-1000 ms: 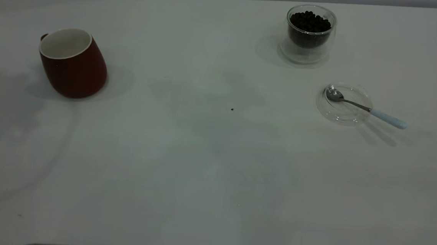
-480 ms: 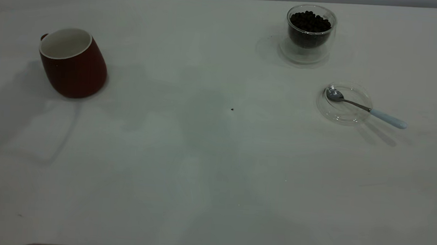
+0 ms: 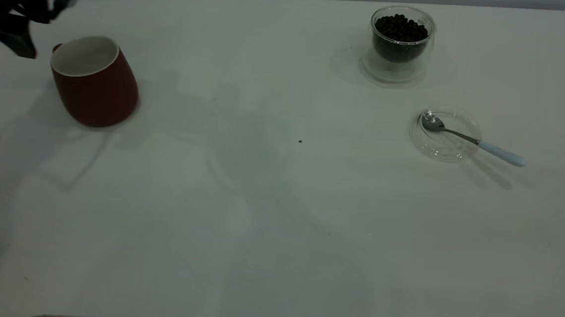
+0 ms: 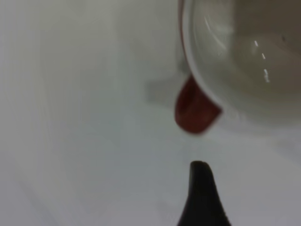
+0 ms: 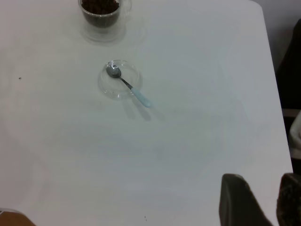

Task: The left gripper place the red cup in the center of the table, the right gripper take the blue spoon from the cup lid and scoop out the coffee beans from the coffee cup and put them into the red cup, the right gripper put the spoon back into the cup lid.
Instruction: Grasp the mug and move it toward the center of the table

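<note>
The red cup (image 3: 94, 81) stands at the left side of the surface (image 3: 258, 216), well apart from the middle where the task wants it, so the first step is not yet done. Its white inside is empty, and its small handle points toward the far left corner, where the left gripper (image 3: 20, 35) hangs just beside it. In the left wrist view the handle (image 4: 195, 110) lies close in front of one black fingertip (image 4: 201, 181). The gripper has nothing in its hold, and it is wide open, though only this one finger shows. I judge that the arm comes from this side because the handle is there to take.

On the right side, the coffee cup (image 3: 401, 42) stands near the far edge, full of coffee beans (image 3: 401, 28). Nearer the camera lies the cup lid (image 3: 446, 134) with the blue spoon (image 3: 472, 140): its metal bowl rests inside the lid and its pale handle sticks out over the rim (easy for fingers to reach).

The right gripper (image 5: 263, 200) waits idle, well apart from the spoon, holding nothing; its two fingers show a gap between them, so it is open.
</note>
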Controlling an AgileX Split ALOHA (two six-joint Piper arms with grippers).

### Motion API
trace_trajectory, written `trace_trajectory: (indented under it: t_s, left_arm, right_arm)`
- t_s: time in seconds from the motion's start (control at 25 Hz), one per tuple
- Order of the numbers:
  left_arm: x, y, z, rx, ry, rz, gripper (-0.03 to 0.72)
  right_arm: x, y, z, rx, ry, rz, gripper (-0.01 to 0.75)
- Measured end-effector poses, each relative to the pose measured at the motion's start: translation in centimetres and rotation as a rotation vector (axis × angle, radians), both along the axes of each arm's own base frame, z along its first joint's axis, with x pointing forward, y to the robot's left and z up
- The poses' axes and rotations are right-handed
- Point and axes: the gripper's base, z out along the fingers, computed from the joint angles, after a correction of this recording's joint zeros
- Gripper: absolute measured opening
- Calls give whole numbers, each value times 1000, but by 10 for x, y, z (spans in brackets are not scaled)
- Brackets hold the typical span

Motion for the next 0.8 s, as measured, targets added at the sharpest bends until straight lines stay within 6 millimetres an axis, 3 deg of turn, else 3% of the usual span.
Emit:
trace_trajectory:
  t_s: [0.2,0.8]
  left_arm:
    - [0,-8,-15,13,27,-56,587]
    - [1,-13,-29,-1,29,-62,587]
  right_arm:
    - [0,0,0,0,0,0,241]
    - [0,0,0,0,0,0,241]
